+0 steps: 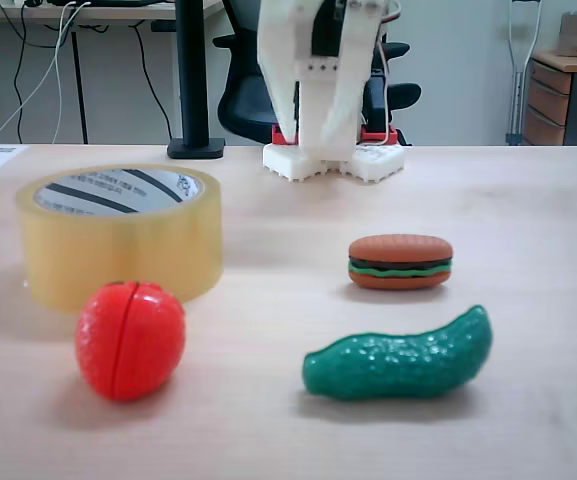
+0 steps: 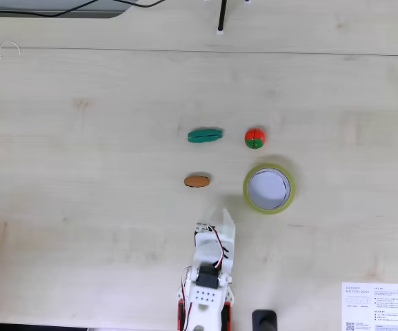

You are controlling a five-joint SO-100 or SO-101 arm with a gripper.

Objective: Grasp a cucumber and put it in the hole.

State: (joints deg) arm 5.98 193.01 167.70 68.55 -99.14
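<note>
Cucumber (image 1: 400, 357) is lying flat on the bare bench (image 2: 81, 172), near the middle of the bench as the top-down fixed view shows it (image 2: 205, 135), well apart from every bench edge. Its long axis is running roughly parallel to the bench's far edge in that view.

Tomato (image 2: 254, 138) is sitting just to the cucumber's right in the top-down fixed view, a small gap between them. Burger (image 2: 196, 181) is resting between the cucumber and the arm's side of the bench, apart from both.

Tape roll (image 1: 118, 235) is lying flat, with the hole (image 2: 268, 189) facing upward and showing bench surface through it. The roll is sitting just beside the tomato on the arm's side, not touching it as far as the top-down view shows.

End effector (image 2: 225, 219) is hanging above the bench near the arm's edge, between burger and roll but short of both. In the low fixed view (image 1: 313, 120) the fingers are pointing down and appear close together, holding nothing.

Wide open bench is extending to the left of the cucumber and burger in the top-down view. A printed sheet (image 2: 378, 307) is lying at the bottom-right corner
</note>
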